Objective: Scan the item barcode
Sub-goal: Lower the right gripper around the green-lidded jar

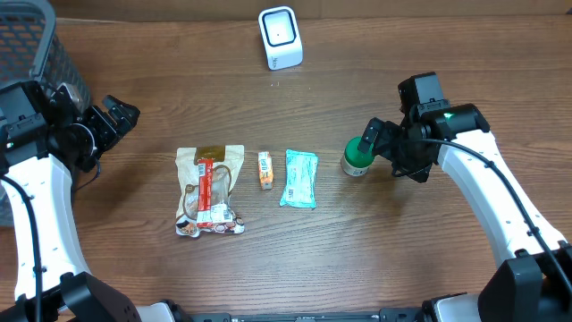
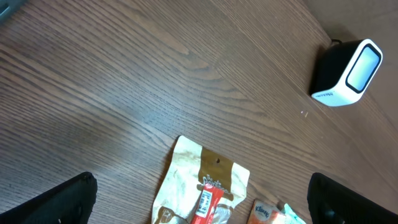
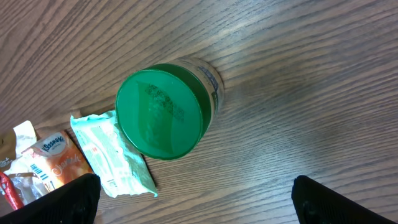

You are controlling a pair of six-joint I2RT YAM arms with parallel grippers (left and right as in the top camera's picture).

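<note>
A white barcode scanner (image 1: 280, 38) stands at the back of the table, also seen in the left wrist view (image 2: 348, 73). In a row mid-table lie a cream snack bag (image 1: 210, 190) with a red bar on it, a small orange tissue pack (image 1: 265, 169), a teal wipes pack (image 1: 299, 178) and a green-lidded jar (image 1: 357, 157). My right gripper (image 1: 382, 148) hovers open just right of the jar (image 3: 165, 112), nothing between its fingers (image 3: 336, 202). My left gripper (image 1: 112, 130) is open at the far left, well apart from the bag (image 2: 205, 186).
A dark mesh basket (image 1: 36, 45) sits in the back left corner behind the left arm. The table top (image 1: 402, 259) is brown wood. In the right wrist view the wipes pack (image 3: 112, 155) and tissue pack (image 3: 53, 158) lie left of the jar.
</note>
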